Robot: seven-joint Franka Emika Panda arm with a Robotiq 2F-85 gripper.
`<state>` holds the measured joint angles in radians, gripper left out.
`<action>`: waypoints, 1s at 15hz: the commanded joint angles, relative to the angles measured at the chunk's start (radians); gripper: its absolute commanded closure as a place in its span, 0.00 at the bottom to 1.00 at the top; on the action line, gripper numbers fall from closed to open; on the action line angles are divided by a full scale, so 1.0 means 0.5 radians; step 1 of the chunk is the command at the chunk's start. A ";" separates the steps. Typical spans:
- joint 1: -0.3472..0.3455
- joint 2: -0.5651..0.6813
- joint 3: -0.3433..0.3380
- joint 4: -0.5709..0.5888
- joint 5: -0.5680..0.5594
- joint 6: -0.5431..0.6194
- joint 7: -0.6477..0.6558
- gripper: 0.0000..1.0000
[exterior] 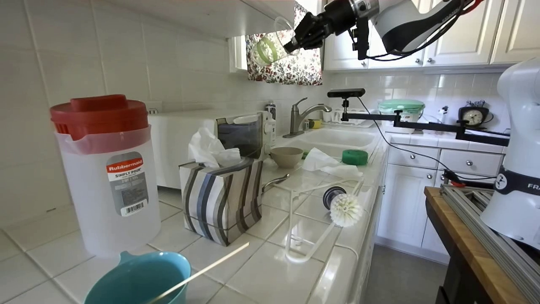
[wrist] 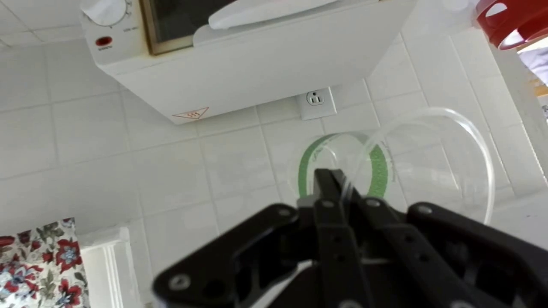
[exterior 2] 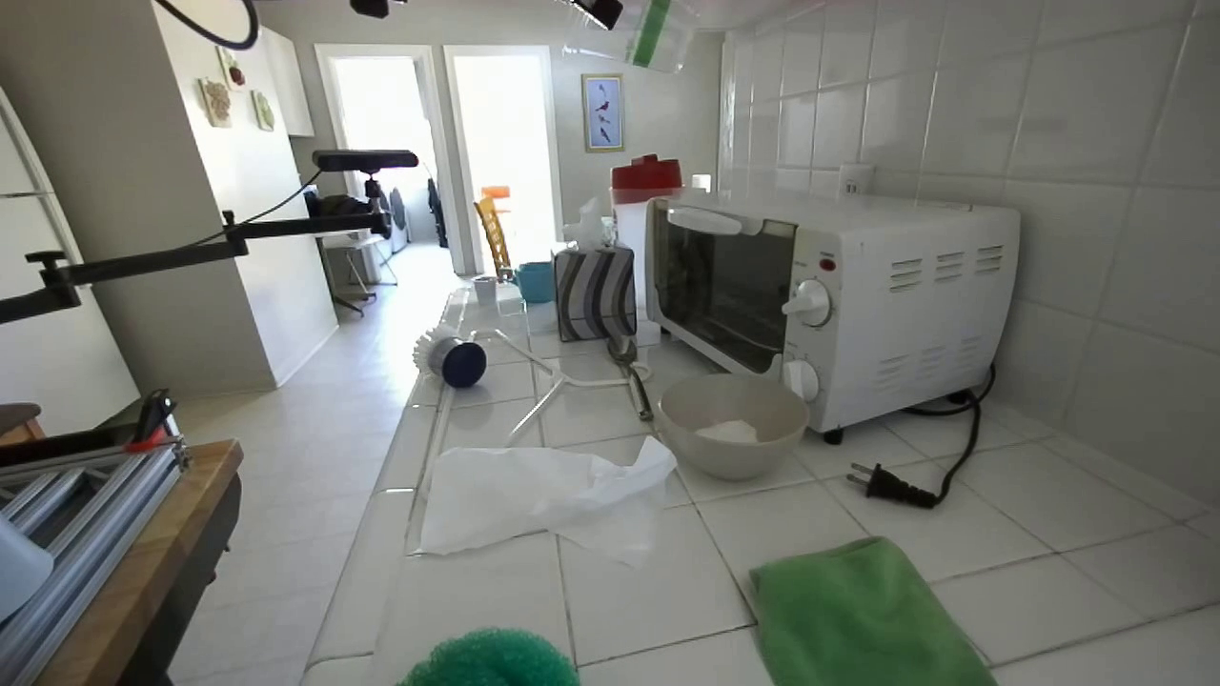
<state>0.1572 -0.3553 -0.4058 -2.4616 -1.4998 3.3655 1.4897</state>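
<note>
A clear plastic cup (exterior: 274,50) with a green band hangs high over the counter, tipped on its side. My gripper (exterior: 290,45) pinches its wall near the rim, one finger inside and one outside. Seen in the wrist view, the gripper (wrist: 333,177) has its fingers pressed together on the thin wall of the cup (wrist: 379,171), with the wide rim reaching off to the right. Part of the cup (exterior 2: 652,36) also shows at the top of an exterior view, beside the dark fingertips. Nothing is visible inside the cup.
A white toaster oven (exterior 2: 905,286) stands against the tiled wall. On the counter are a striped tissue box (exterior: 223,198), a red-lidded pitcher (exterior: 114,177), a teal cup (exterior: 139,278), a bowl (exterior 2: 732,419) and a brush (exterior: 344,207). A cabinet (exterior: 202,14) overhangs the counter.
</note>
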 commanded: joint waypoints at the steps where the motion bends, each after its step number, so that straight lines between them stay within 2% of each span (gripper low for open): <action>1: 0.016 0.014 -0.010 -0.010 0.025 0.041 0.030 0.99; 7: 0.035 0.042 -0.053 0.000 0.242 0.378 0.189 0.99; 12: 0.032 0.065 -0.035 -0.021 0.495 0.386 0.278 0.99; 15: 0.092 0.114 -0.050 -0.061 0.544 0.373 0.422 0.99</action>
<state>0.1774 -0.3310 -0.4137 -2.4735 -1.2666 3.4925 1.6433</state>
